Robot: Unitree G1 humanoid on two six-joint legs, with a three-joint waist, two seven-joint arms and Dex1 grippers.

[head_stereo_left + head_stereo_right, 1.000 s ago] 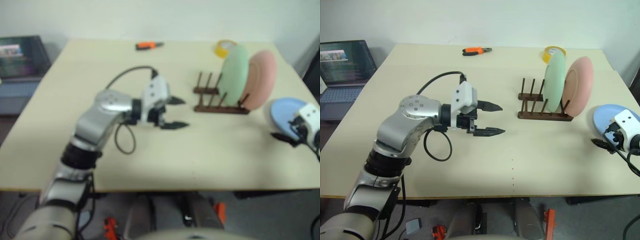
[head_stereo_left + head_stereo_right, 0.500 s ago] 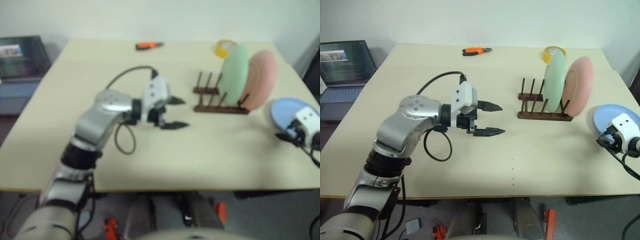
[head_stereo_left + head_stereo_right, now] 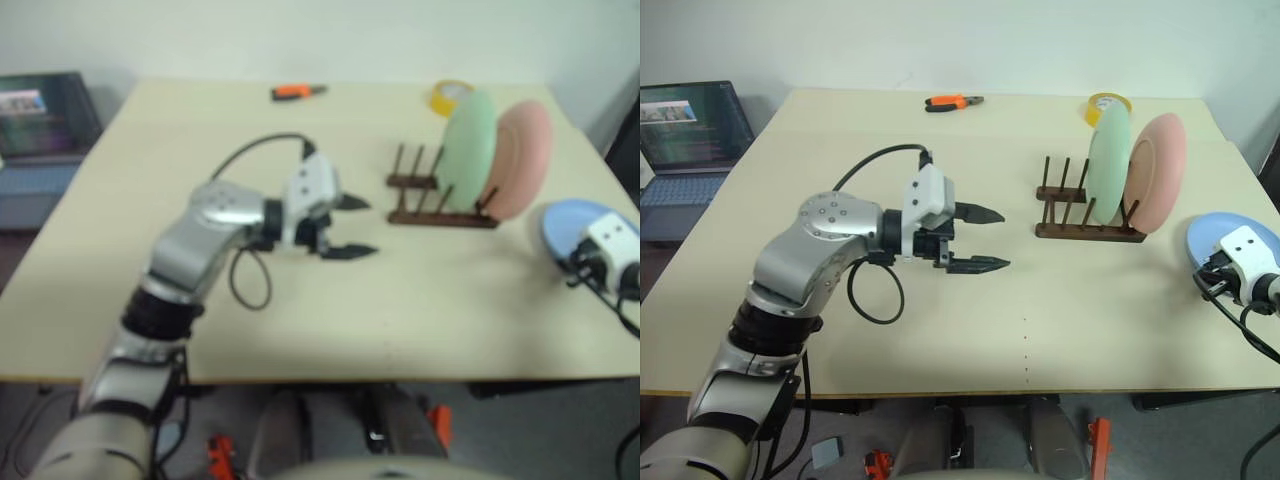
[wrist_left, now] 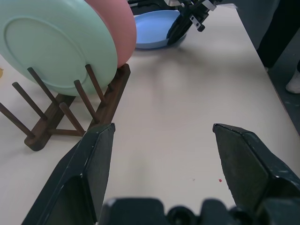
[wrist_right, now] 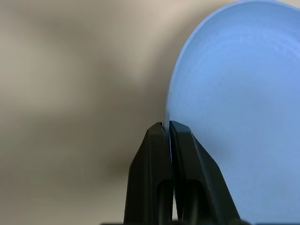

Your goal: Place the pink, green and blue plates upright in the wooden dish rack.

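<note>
Orange pliers point(image 3: 953, 101), yellow tape roll point(image 3: 1108, 103) at table's point(image 3: 1060, 320) far edge; laptop point(image 3: 690, 125) beside.

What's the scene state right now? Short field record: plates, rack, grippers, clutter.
green plate: upright in the wooden dish rack
pink plate: upright in the rack, just beyond the green plate, at the rack's right end
blue plate: flat on the table, right of the rack
right gripper: shut on the blue plate's near rim
left gripper: open, holding nothing, above the table left of the rack
rack slots: free pegs on its left side
clutter: yellow tape roll and orange pliers at the far edge
</note>
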